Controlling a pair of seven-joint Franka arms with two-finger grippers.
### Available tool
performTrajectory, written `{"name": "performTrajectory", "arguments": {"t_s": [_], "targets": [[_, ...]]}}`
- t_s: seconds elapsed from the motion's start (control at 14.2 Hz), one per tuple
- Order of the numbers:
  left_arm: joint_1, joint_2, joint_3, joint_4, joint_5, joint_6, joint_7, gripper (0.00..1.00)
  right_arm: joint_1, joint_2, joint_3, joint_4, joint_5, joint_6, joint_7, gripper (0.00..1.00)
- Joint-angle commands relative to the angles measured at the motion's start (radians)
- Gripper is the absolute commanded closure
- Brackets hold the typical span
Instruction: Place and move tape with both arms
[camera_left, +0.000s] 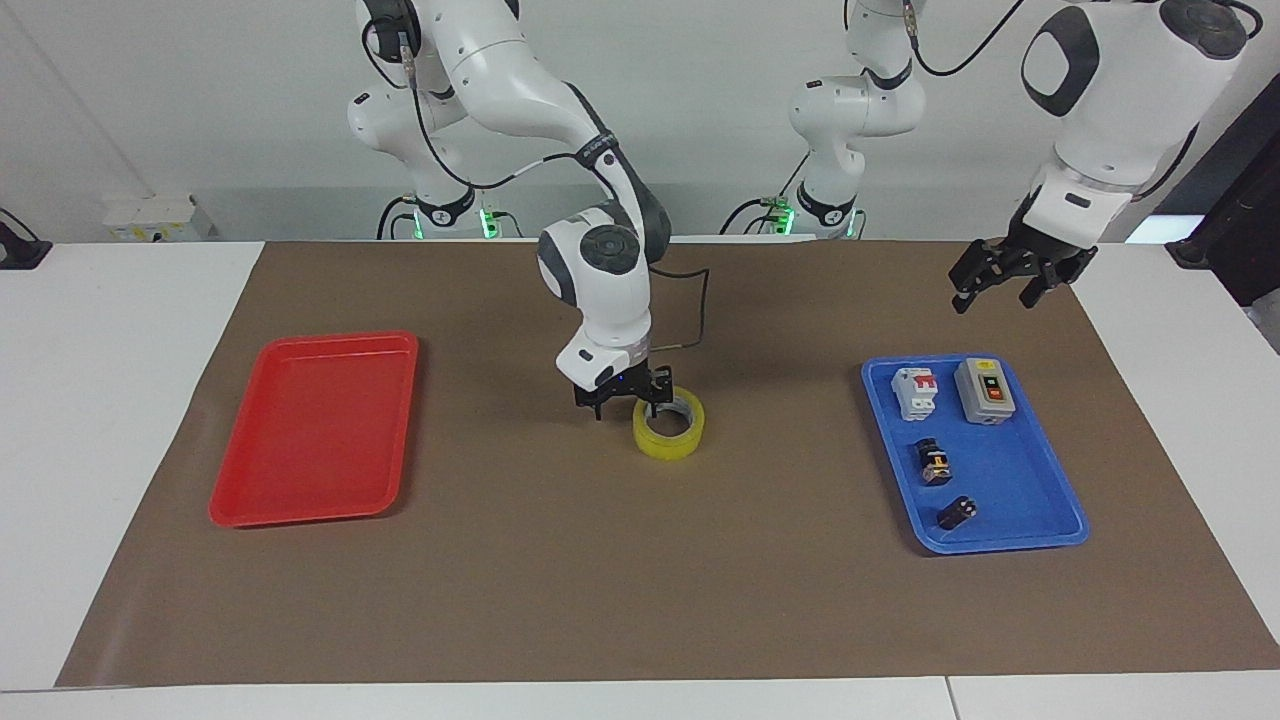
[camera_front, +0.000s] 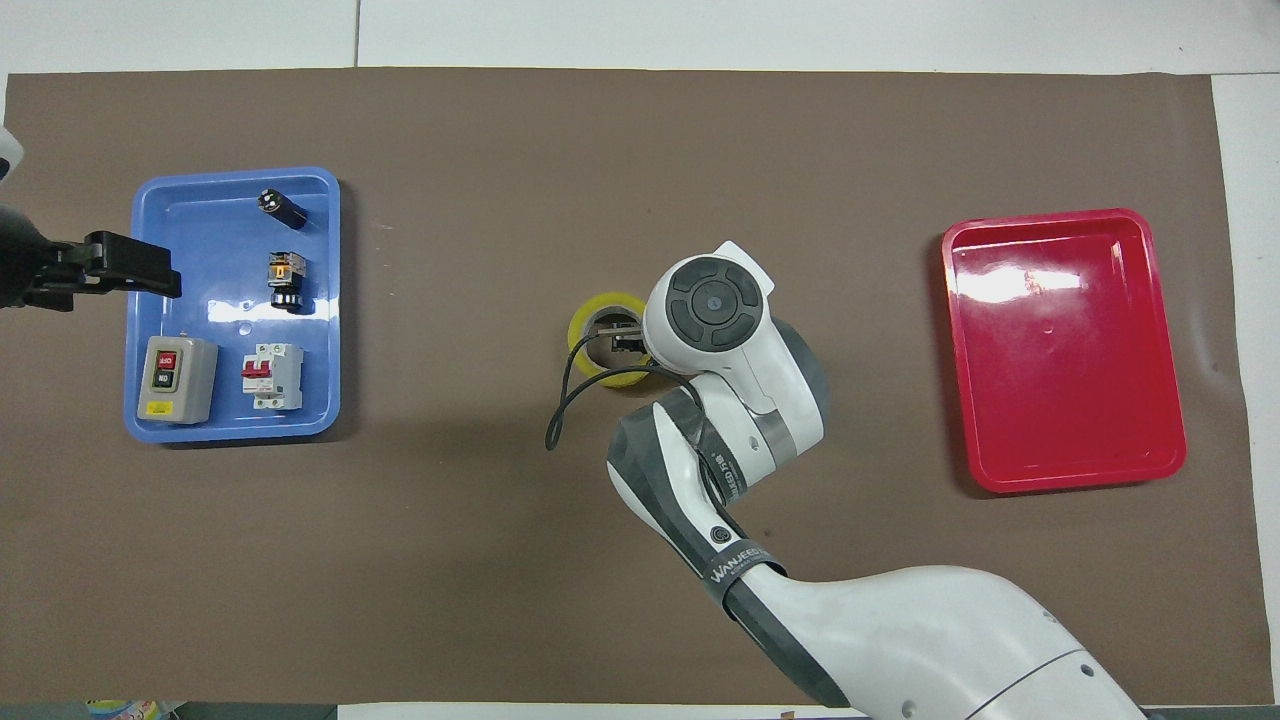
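Note:
The yellow tape roll (camera_left: 668, 441) lies flat on the brown mat in the middle of the table; it also shows in the overhead view (camera_front: 578, 340). My right gripper (camera_left: 626, 408) is down at the roll and open. One finger is inside the core and the other is outside the wall toward the right arm's end. In the overhead view the right gripper (camera_front: 620, 342) is mostly hidden under its wrist. My left gripper (camera_left: 995, 298) is open and empty, raised over the mat beside the blue tray; its fingers overlap the tray's edge in the overhead view (camera_front: 165, 283).
The blue tray (camera_left: 1000, 470) at the left arm's end holds a grey switch box (camera_left: 985, 390), a white breaker (camera_left: 915, 392) and two small black parts. An empty red tray (camera_left: 310, 430) lies at the right arm's end. The brown mat (camera_left: 640, 580) covers the table.

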Motion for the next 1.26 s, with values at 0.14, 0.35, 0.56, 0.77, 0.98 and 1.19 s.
{"name": "performTrajectory", "arguments": {"t_s": [0.14,0.35,0.56,0.77,0.98,1.19], "targets": [[0.042,-0.026,-0.008,-0.019,-0.032,-0.077,0.033,0.0,0.008,-0.039,-0.002,-0.047,0.014,0.04,-0.01,0.66],[0.042,-0.029,-0.007,-0.021,-0.027,-0.081,0.114,0.0,0.008,-0.039,-0.002,-0.047,0.016,0.037,-0.015,1.0],[0.038,-0.029,-0.008,-0.021,-0.007,-0.091,0.116,0.0,-0.027,-0.034,-0.005,0.023,0.002,-0.072,-0.091,1.0],[0.032,-0.015,-0.008,0.013,0.037,-0.095,0.114,0.0,-0.153,-0.052,-0.008,0.143,0.002,-0.256,-0.218,1.0],[0.029,-0.015,-0.013,0.015,0.056,-0.092,0.111,0.0,-0.317,-0.169,-0.013,0.132,0.002,-0.368,-0.413,1.0],[0.027,-0.018,-0.014,0.009,0.056,-0.087,0.116,0.0,-0.559,-0.246,-0.011,0.102,0.004,-0.488,-0.79,1.0]]}}
